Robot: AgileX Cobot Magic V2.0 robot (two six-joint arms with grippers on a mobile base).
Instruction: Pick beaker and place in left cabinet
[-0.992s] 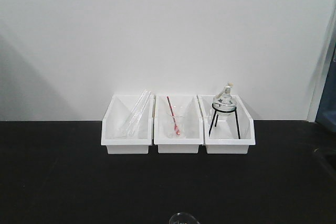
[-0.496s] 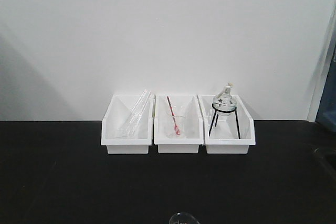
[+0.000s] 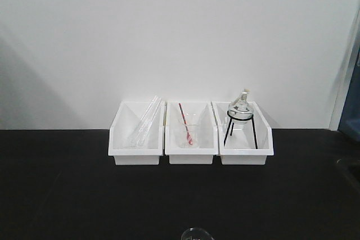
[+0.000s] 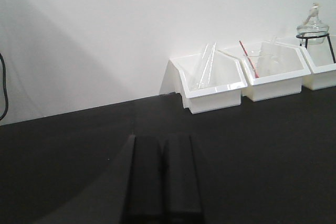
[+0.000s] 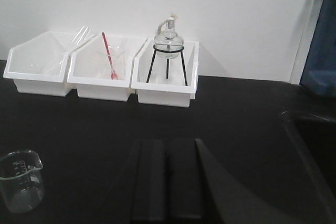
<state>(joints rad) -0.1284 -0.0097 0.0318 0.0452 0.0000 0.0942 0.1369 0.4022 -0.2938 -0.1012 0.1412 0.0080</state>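
Setting: a black lab counter [image 3: 67,195] is running along a plain white wall [image 3: 169,26].
Back row: three white bins [image 3: 191,158] are sitting side by side against the wall, centre of the front view, holding glass tubes [image 3: 143,122], a beaker with a red rod [image 3: 188,130] and a round flask on a black tripod [image 3: 241,113].
Task item: the small clear beaker [image 5: 21,179] is standing upright on the counter, lower left of the right wrist view, well apart from the bins.
Left gripper [image 4: 161,142]: its fingers are lying pressed together, holding nothing.
Right gripper [image 5: 168,145]: its fingers are likewise lying together, gripping nothing.
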